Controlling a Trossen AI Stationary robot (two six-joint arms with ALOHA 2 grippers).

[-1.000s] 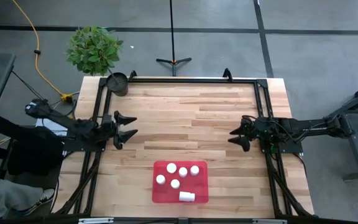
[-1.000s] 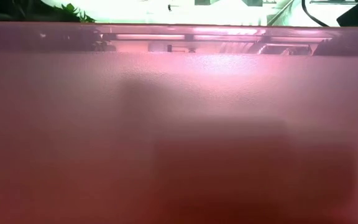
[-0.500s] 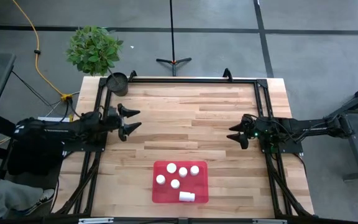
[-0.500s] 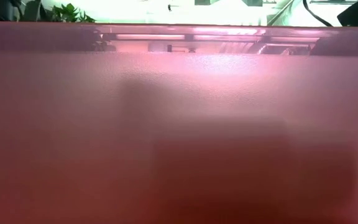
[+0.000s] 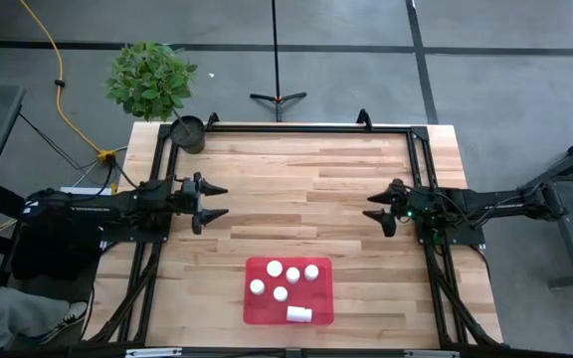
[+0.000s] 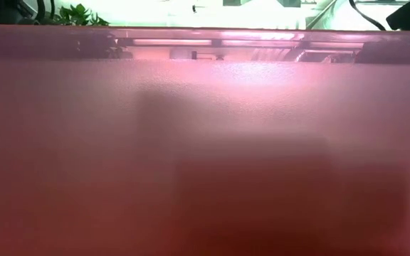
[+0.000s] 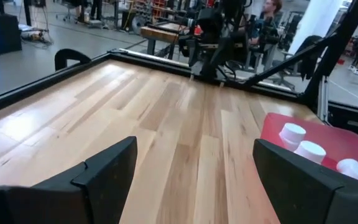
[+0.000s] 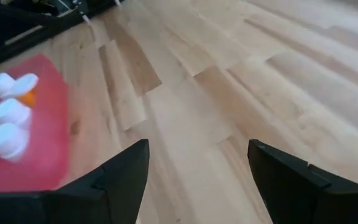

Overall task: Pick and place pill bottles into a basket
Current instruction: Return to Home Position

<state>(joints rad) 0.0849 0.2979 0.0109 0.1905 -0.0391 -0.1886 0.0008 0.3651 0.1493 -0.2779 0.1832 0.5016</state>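
The red basket (image 5: pixel 267 310) lies near the table's near edge, in the middle. Several pill bottles with white caps stand in it (image 5: pixel 292 274), and one lies on its side (image 5: pixel 298 314). The basket (image 7: pixel 328 138) and bottles (image 7: pixel 292 132) show in the left wrist view, and in the right wrist view (image 8: pixel 6 113) too. My left gripper (image 5: pixel 213 201) is open and empty at the table's left side. My right gripper (image 5: pixel 376 212) is open and empty at the right side. The basket's red wall (image 6: pixel 205 156) fills the low view.
A small dark round pot (image 5: pixel 188 132) stands at the table's far left corner, with a green plant (image 5: pixel 149 78) growing out of it. A black frame (image 5: pixel 296 127) runs along the far and side edges. Bare wood lies between the two grippers.
My left gripper has gone down and a little to the right, and has turned to point level across the table. My right gripper has shifted slightly toward the far edge. The basket and bottles have stayed still.
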